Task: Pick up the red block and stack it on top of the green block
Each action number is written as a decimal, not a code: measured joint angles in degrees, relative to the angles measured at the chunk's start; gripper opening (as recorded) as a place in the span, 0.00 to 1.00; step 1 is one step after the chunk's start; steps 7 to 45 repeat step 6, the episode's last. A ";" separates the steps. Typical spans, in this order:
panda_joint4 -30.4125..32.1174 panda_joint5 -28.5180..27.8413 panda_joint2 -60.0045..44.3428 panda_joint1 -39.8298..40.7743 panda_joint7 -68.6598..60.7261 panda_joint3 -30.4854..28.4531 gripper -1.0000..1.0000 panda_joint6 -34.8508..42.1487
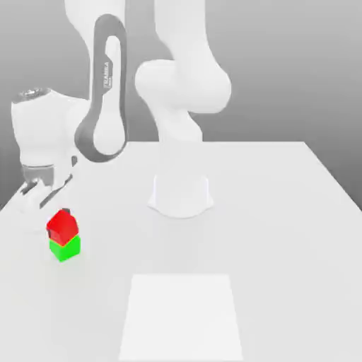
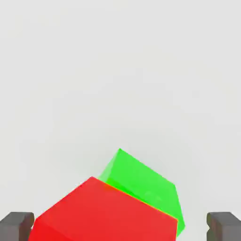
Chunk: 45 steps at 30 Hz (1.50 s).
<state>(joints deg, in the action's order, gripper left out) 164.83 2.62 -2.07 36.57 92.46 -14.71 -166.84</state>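
Note:
The red block (image 1: 62,225) rests on top of the green block (image 1: 66,248) near the table's edge at the exterior view's left. It sits a little askew, so part of the green top shows beside it. My gripper (image 1: 44,193) is open with its fingertips down on either side of the red block, touching neither block. In the hand view the red block (image 2: 101,214) lies close below, partly covering the green block (image 2: 141,181). The gripper (image 2: 121,228) has its two dark fingertips (image 2: 16,227) spread wide at either side of the cubes.
The arm's white base (image 1: 180,194) stands mid-table, to the exterior view's right of the stack. A flat white square patch (image 1: 180,317) lies on the table (image 1: 283,233) in front of the base.

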 joint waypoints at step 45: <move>0.41 -7.52 11.01 2.58 5.26 0.63 1.00 10.37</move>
